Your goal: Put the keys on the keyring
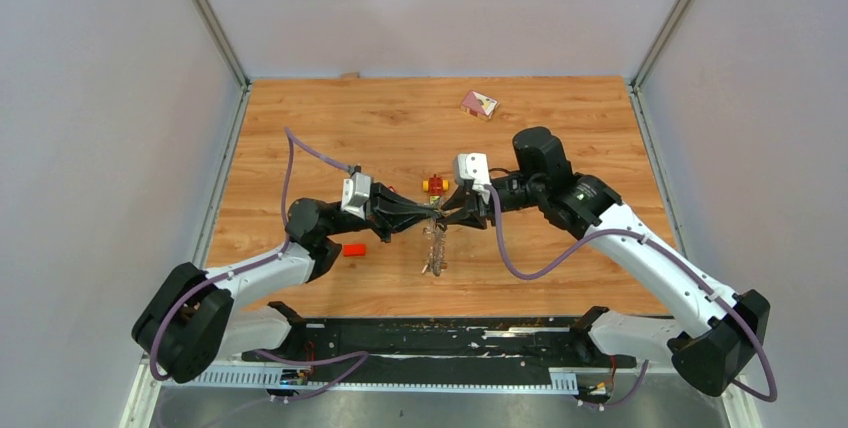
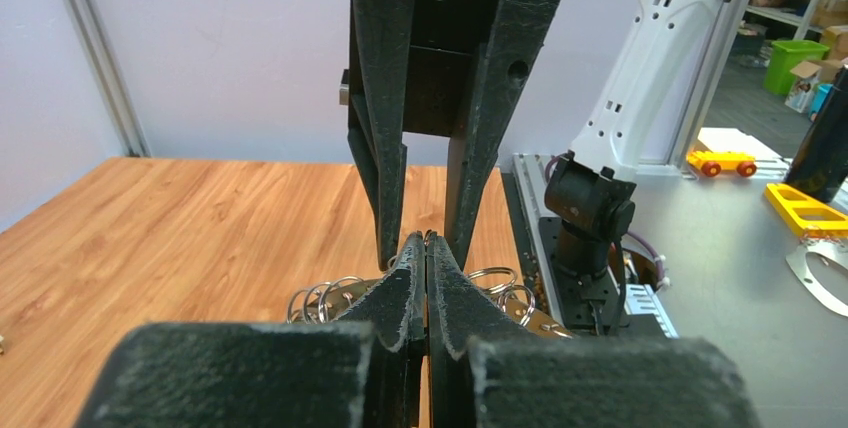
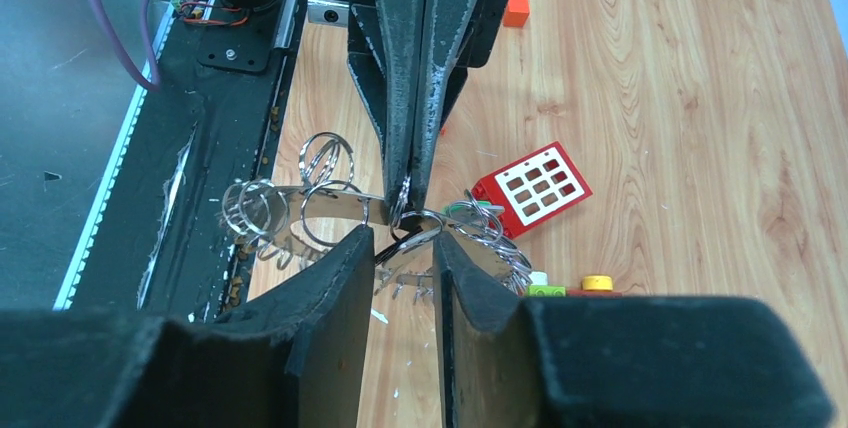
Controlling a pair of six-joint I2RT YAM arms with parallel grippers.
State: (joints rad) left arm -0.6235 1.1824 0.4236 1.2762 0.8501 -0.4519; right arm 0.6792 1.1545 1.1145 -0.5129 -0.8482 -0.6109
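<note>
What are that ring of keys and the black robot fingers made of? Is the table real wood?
The keyring looks like thin shiny metal: it glints silver. The fingers look like matte black plastic, rough and scuffed pale at the edges. The table shows wood grain, possibly a laminate print.

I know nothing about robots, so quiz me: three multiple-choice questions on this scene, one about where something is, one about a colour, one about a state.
1. Where is the keyring?
A against the far wall
B at the tip of the left gripper
C on the left arm's base

2. What colour is the window block?
A red
B blue
C green

3. How do the left gripper's jaws stand?
A wide apart
B pressed shut
C out of sight

Answers: B, the right wrist view shows that tip on the ring; A, its body is red around a white grid; B, no gap shows between them.
</note>
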